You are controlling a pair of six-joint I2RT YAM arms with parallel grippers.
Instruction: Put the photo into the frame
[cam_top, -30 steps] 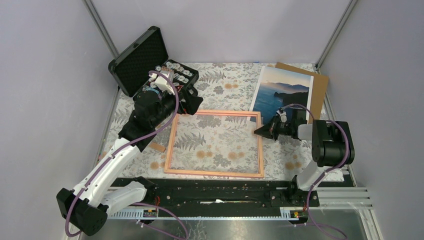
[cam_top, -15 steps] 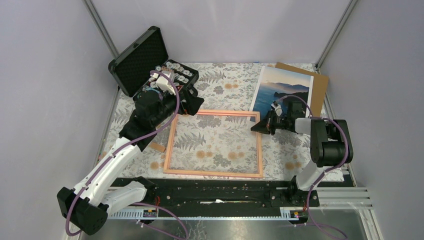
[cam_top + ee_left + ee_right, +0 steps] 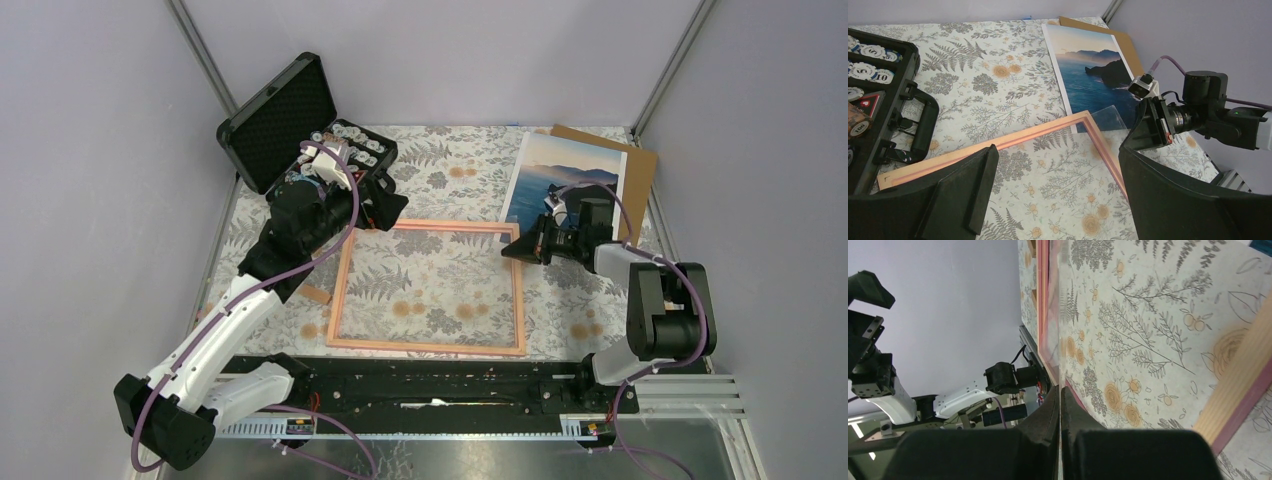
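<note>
The frame (image 3: 430,346), with a thin pinkish-orange border, lies flat in the middle of the floral table. The photo (image 3: 560,180), a blue sea-and-mountain print, lies at the back right on a brown backing board (image 3: 640,165). My right gripper (image 3: 512,252) is at the frame's far right corner, shut on the edge of the clear pane (image 3: 1110,117), whose corner sits lifted off the frame. In the right wrist view the fingers (image 3: 1060,390) are pressed together on the thin sheet. My left gripper (image 3: 1057,165) is open and empty above the frame's far left part (image 3: 998,145).
An open black foam-lined case (image 3: 290,125) with poker chips stands at the back left, next to my left wrist. A small wooden piece (image 3: 316,295) lies left of the frame. Grey walls close in both sides; a metal rail runs along the front edge.
My right gripper has risen a little and moved slightly away from me at the frame's right corner, and its wrist has turned a little. The left arm has not moved.
</note>
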